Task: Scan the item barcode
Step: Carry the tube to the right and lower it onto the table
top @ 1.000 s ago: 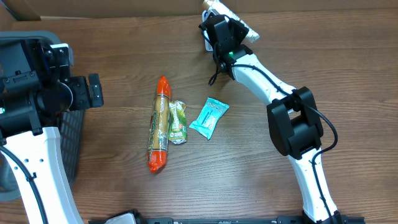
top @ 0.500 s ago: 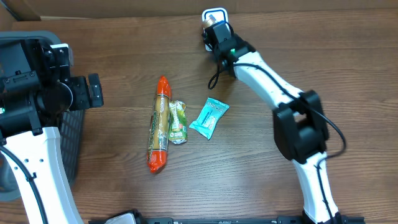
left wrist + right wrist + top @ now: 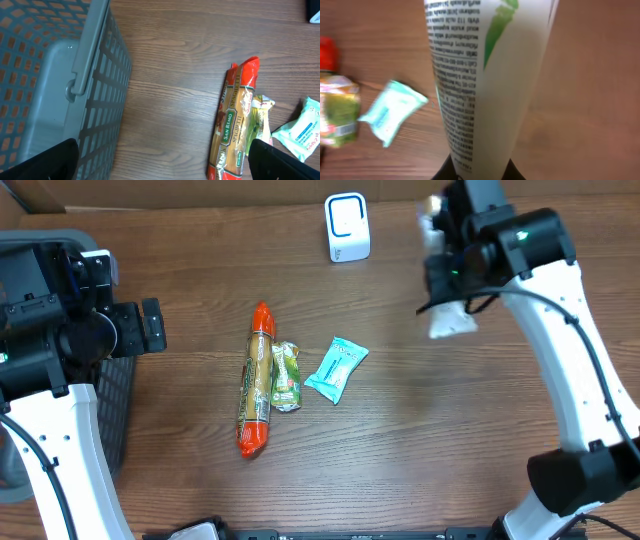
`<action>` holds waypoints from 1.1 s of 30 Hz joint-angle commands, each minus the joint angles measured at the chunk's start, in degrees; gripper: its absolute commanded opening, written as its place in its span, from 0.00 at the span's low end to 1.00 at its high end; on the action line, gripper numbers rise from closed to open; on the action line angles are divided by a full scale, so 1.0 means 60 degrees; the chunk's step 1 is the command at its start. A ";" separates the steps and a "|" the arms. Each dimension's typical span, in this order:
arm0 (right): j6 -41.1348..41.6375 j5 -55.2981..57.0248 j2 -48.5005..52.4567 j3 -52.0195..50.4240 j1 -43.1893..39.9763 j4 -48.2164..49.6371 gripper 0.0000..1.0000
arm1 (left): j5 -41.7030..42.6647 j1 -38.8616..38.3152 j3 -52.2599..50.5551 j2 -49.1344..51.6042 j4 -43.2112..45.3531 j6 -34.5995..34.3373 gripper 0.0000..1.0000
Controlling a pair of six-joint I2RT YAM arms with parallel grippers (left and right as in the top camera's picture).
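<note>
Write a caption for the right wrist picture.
Right hand holds a white tube with green print over the wooden table, teal packet lying nearby.

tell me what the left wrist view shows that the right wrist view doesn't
Only left wrist: the grey plastic mesh basket and the full length of the red-ended spaghetti pack. Only right wrist: the white plastic tube with a green mark and small print, close up. Both: the teal flat packet, the green snack pouch and the brown wooden table.
</note>
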 commanded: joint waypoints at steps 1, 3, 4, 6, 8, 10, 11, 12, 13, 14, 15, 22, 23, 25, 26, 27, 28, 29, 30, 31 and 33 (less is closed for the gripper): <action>0.0397 -0.0240 0.0306 -0.1253 -0.0535 0.0120 0.04 | -0.0051 -0.0018 0.0073 -0.0004 0.0029 0.0153 1.00; 0.0397 -0.0240 0.0306 -0.2218 -0.0874 0.0612 0.04 | -0.0051 -0.0018 0.0073 -0.0004 0.0029 0.0153 1.00; 0.0397 -0.0240 0.0306 -0.2761 -0.1067 0.0987 0.04 | -0.0051 -0.0018 0.0073 -0.0004 0.0026 0.0153 1.00; 0.0401 -0.0291 0.0310 -0.3654 -0.1464 0.1716 0.04 | -0.0047 -0.0022 0.0073 -0.0004 0.0029 0.0149 1.00; 0.0393 -0.0375 0.0310 -0.4615 -0.1938 0.2637 0.04 | -0.0047 -0.0018 0.0073 -0.0004 0.0029 0.0153 1.00; 0.0361 -0.0382 0.0310 -0.5289 -0.2302 0.3348 0.04 | -0.0047 -0.0018 0.0073 -0.0004 0.0029 0.0153 1.00; 0.0361 -0.0382 0.0310 -0.5690 -0.2543 0.3778 0.04 | -0.0047 -0.0018 0.0073 -0.0004 0.0029 0.0153 1.00; 0.0361 -0.0386 0.0310 -0.5931 -0.2699 0.4018 0.04 | -0.0047 -0.0018 0.0073 -0.0004 0.0029 0.0149 0.99; 0.0357 -0.0386 0.0310 -0.6200 -0.2881 0.4288 0.04 | -0.0047 -0.0018 0.0073 -0.0004 0.0029 0.0153 1.00; 0.0357 -0.0386 0.0310 -0.6386 -0.3020 0.4484 0.04 | -0.0051 -0.0018 0.0073 -0.0004 0.0029 0.0153 1.00; 0.0317 -0.0386 0.0310 -0.6539 -0.3140 0.4645 0.04 | -0.0047 -0.0018 0.0073 -0.0004 0.0029 0.0153 1.00; -0.0342 -0.0390 0.0310 -0.6878 -0.3457 0.5031 0.04 | -0.0047 -0.0018 0.0073 -0.0004 0.0029 0.0153 1.00; -0.0095 -0.0379 0.0310 -0.6878 -0.3461 0.5049 0.04 | -0.0047 -0.0018 0.0073 -0.0004 0.0029 0.0149 1.00; 0.0871 -0.0386 0.0310 -0.6878 -0.3519 0.5169 0.04 | -0.0047 -0.0018 0.0073 -0.0004 0.0029 0.0153 1.00; 0.1909 -0.0382 0.0310 -0.6878 -0.3588 0.5246 0.04 | -0.0047 -0.0018 0.0073 -0.0004 0.0029 0.0153 1.00; 0.2404 -0.0382 0.0310 -0.6878 -0.3636 0.5268 0.04 | -0.0051 -0.0018 0.0073 -0.0004 0.0029 0.0153 0.99; 0.2962 -0.0379 0.0310 -0.6878 -0.3716 0.5308 0.04 | -0.0047 -0.0018 0.0073 -0.0004 0.0029 0.0153 0.99; 0.3384 -0.0382 0.0310 -0.6878 -0.3785 0.5329 0.04 | -0.0047 -0.0018 0.0073 -0.0004 0.0029 0.0149 1.00; 0.3854 -0.0390 0.0310 -0.6878 -0.3869 0.5351 0.04 | -0.0047 -0.0018 0.0073 -0.0004 0.0029 0.0153 0.99; 0.4226 -0.0390 0.0310 -0.6878 -0.3963 0.5355 0.04 | -0.0047 -0.0018 0.0073 -0.0004 0.0029 0.0153 1.00; 0.4834 -0.0397 0.0310 -0.6878 -0.4138 0.5355 0.04 | -0.0047 -0.0018 0.0073 -0.0004 0.0029 0.0153 1.00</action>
